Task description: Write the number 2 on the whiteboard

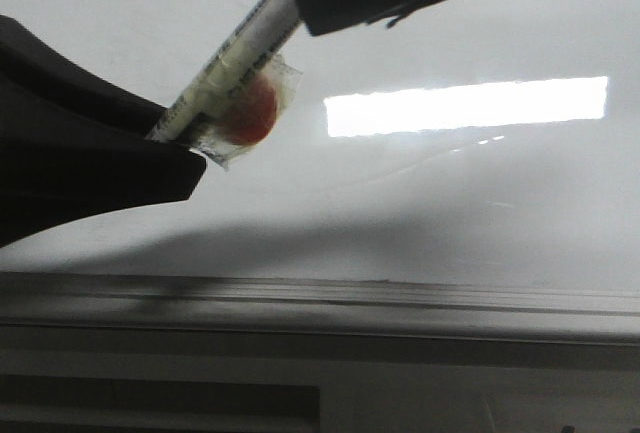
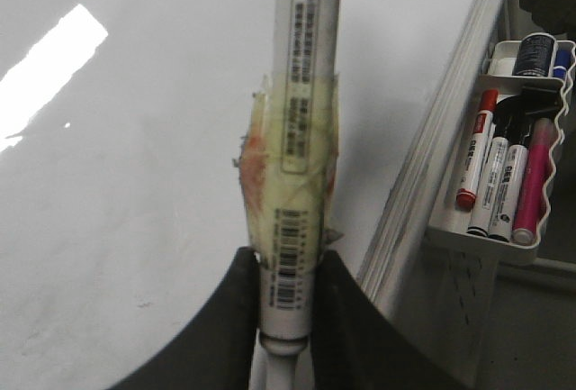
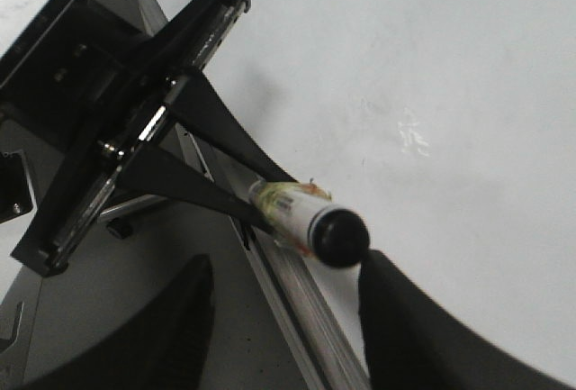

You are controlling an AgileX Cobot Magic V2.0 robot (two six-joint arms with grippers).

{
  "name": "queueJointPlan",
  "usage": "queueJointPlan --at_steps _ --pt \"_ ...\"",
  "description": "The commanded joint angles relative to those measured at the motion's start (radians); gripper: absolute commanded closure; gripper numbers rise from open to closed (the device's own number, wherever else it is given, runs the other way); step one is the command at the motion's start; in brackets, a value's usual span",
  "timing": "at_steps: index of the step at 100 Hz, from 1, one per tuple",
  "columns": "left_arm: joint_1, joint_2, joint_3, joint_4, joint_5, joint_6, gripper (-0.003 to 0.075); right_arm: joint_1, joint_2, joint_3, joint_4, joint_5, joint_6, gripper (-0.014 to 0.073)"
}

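The whiteboard (image 1: 480,203) is glossy pale grey-white with a bright glare; no number 2 shows on it. My left gripper (image 1: 175,143) is shut on a white marker (image 1: 225,63) wrapped in yellowed tape with a red blotch, tilted up towards the right. In the left wrist view the jaws (image 2: 288,291) clamp the marker's barcoded barrel (image 2: 301,138). My right gripper (image 3: 288,268) is open. The marker's black cap (image 3: 340,237) lies between its fingers, close to one finger, and contact cannot be told. In the front view the right gripper (image 1: 330,3) covers the marker's upper end.
A grey ledge (image 1: 320,298) runs along the board's lower edge. A white tray (image 2: 540,228) beside the board holds several markers, red, black and pink. A faint curved scratch (image 1: 420,158) crosses the board below the glare (image 1: 465,103).
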Motion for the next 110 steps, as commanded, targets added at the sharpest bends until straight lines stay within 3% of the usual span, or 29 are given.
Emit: queueJointPlan --at_steps 1,40,51,59,73,83,98,103,110 --pt "-0.009 -0.009 -0.028 0.031 -0.081 -0.006 0.0739 0.001 0.018 -0.040 -0.001 -0.128 -0.015 0.0267" --pt "-0.009 -0.009 -0.028 0.075 -0.081 -0.006 0.0739 0.036 0.065 -0.043 -0.001 -0.161 -0.015 0.0289" --pt "-0.009 -0.009 -0.028 0.078 -0.083 -0.006 0.0739 0.036 0.075 -0.043 -0.001 -0.161 -0.015 0.0454" --pt "-0.009 -0.009 -0.028 0.079 -0.083 -0.006 0.0739 0.036 0.075 -0.043 -0.001 -0.153 -0.015 0.0673" --pt "-0.009 -0.009 -0.028 0.079 -0.083 -0.006 0.0720 0.036 0.075 -0.043 0.005 -0.147 -0.015 0.0665" --pt "-0.009 -0.012 -0.028 0.051 -0.083 -0.006 0.0584 0.036 0.075 -0.043 -0.003 -0.144 -0.015 0.0665" --pt "-0.009 -0.062 -0.028 -0.025 -0.065 -0.006 0.0264 0.034 0.052 -0.047 -0.003 -0.153 -0.015 0.0665" --pt "-0.007 -0.097 -0.028 -0.059 -0.050 -0.006 0.0218 0.029 0.041 -0.060 -0.003 -0.138 -0.015 0.0665" --pt "-0.007 -0.162 -0.028 -0.107 -0.015 -0.006 0.0218 0.011 0.026 -0.090 -0.004 -0.096 -0.015 0.0665"
